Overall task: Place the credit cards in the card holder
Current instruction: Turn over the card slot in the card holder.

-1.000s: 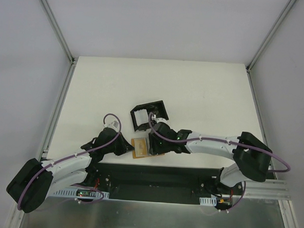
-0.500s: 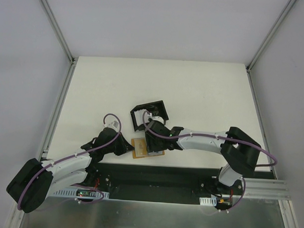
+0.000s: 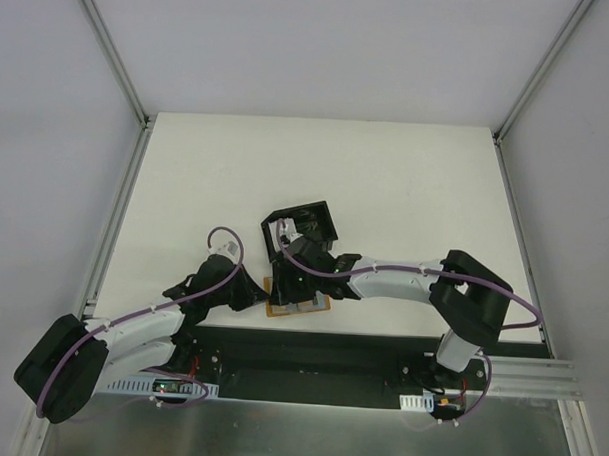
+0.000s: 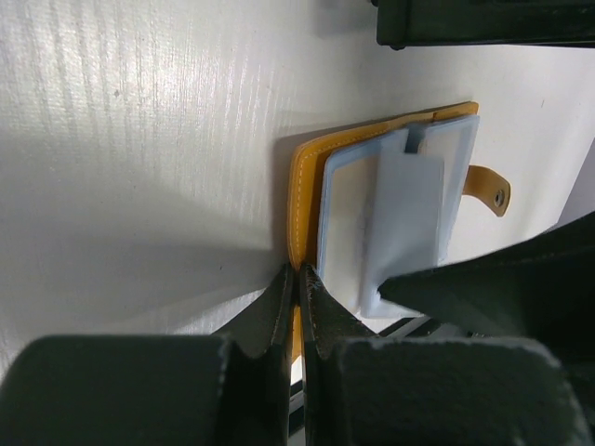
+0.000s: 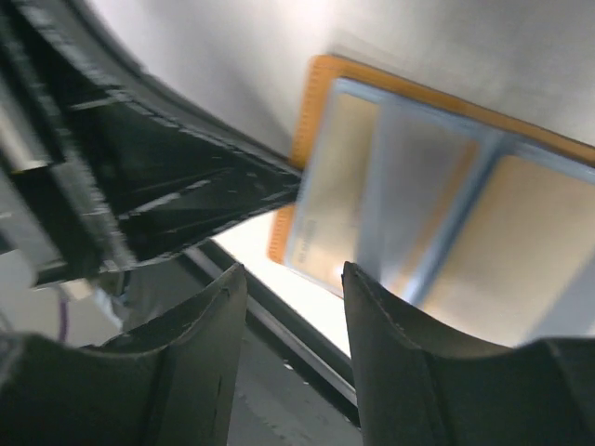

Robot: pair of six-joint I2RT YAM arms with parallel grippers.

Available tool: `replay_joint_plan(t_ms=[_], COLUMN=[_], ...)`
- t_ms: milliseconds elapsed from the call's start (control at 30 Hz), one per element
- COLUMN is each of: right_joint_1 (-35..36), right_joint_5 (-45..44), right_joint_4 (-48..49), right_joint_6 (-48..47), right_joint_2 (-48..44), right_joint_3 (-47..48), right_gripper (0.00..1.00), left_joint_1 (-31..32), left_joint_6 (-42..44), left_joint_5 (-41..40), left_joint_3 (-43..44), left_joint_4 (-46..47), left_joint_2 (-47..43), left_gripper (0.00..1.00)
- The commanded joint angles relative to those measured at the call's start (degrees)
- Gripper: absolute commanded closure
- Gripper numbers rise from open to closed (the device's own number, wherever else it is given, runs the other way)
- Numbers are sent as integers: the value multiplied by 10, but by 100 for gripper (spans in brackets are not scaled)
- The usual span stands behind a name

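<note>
An open tan-orange wallet (image 3: 312,306) lies near the table's front edge, its clear sleeves spread out (image 4: 381,223). The tan-orange cover shows through those sleeves in the right wrist view. My left gripper (image 4: 297,275) is shut on the wallet's orange cover edge and pins it to the table (image 3: 263,299). My right gripper (image 5: 290,279) hovers open just over the wallet's near corner with nothing between its fingers, and in the top view it covers most of the wallet (image 3: 286,277). A black open box (image 3: 325,229) stands just behind the wallet.
The wallet's strap with a snap (image 4: 489,189) sticks out on the side away from my left gripper. The black base rail (image 3: 310,358) runs right along the table's front edge below the wallet. White walls with metal posts (image 3: 119,81) enclose the table.
My right arm has swung left, bringing its gripper from the wallet's right part to over its left part, close to the left gripper. The left arm and wallet have stayed put.
</note>
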State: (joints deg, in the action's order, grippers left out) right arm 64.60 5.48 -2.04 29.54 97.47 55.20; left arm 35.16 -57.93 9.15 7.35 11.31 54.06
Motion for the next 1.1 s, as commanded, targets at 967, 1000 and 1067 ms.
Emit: replay_joint_plan(t_ms=[967, 1000, 1067], right_joint_1=[-8, -8, -6], right_joint_5=[-158, -152, -142], right_joint_4=[-151, -149, -145], right_joint_6=[17, 17, 19], right_joint_2=[-78, -70, -53], right_joint_3=[-28, -27, -22], right_gripper=[46, 47, 47], left_joint_1=[-2, -2, -2], left_joint_6=[-11, -11, -12], left_joint_5=[-11, -11, -11], left_joint_3=[-33, -32, -33], left_joint_4=[-43, -44, -44], left_joint_2=[33, 33, 34], left_gripper=[100, 100, 100])
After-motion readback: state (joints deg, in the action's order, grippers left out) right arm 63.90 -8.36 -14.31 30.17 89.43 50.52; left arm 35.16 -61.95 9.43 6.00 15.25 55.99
